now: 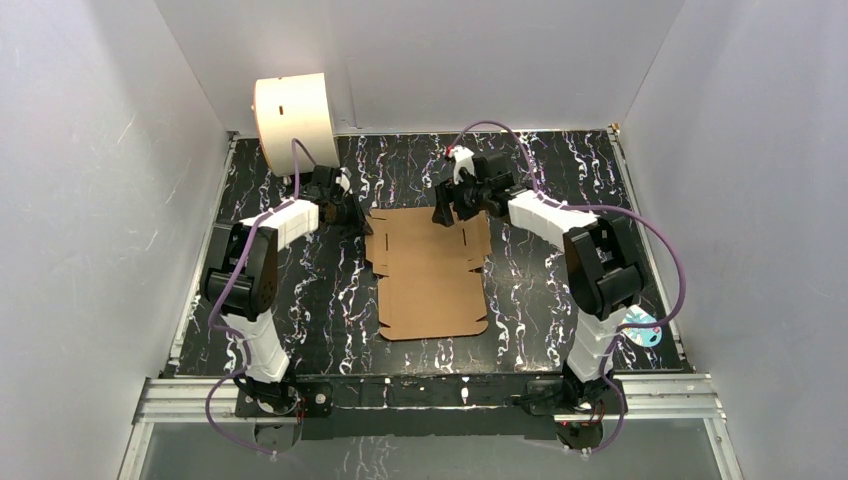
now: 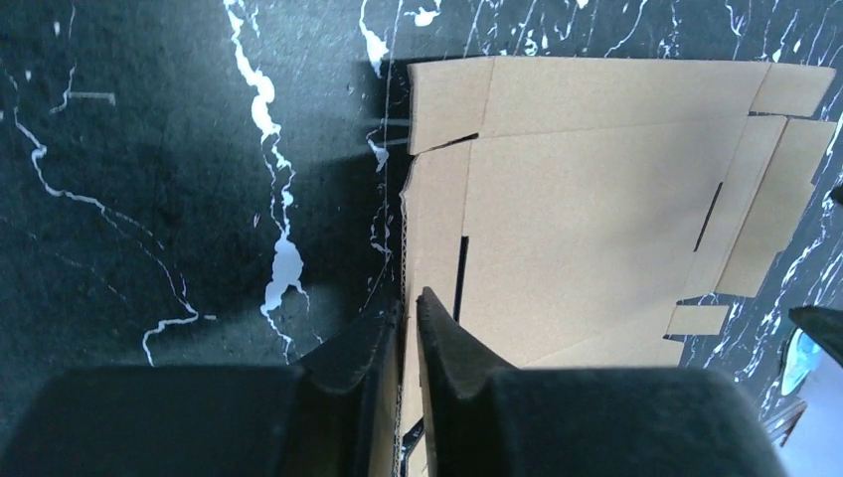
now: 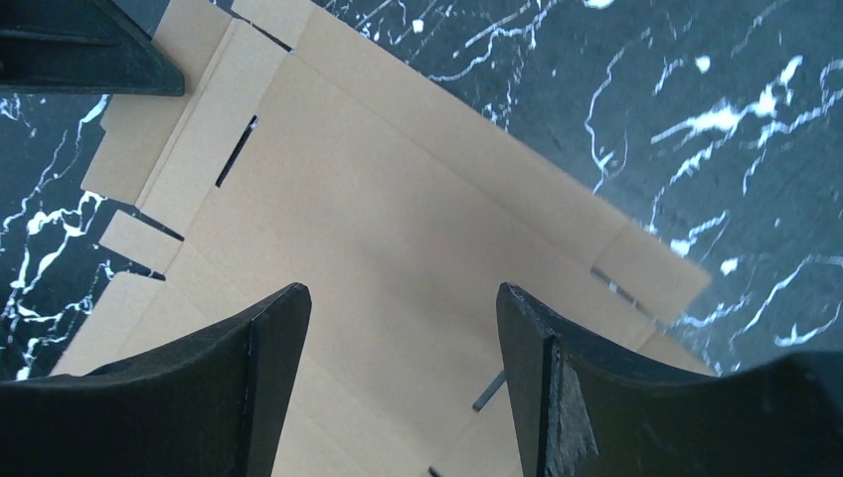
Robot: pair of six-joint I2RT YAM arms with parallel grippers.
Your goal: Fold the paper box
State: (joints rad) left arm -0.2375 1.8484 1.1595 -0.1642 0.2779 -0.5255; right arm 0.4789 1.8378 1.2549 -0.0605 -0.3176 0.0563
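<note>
Pinching the left edge of the paper box (image 1: 430,270), our left end effector (image 2: 410,308) has its jaws drawn narrow on the cardboard. We see the box lying unfolded on the tabletop (image 1: 540,290) between both arms. Our right end effector (image 3: 403,298) hovers wide open above its far right part.

No legible text or markings
</note>
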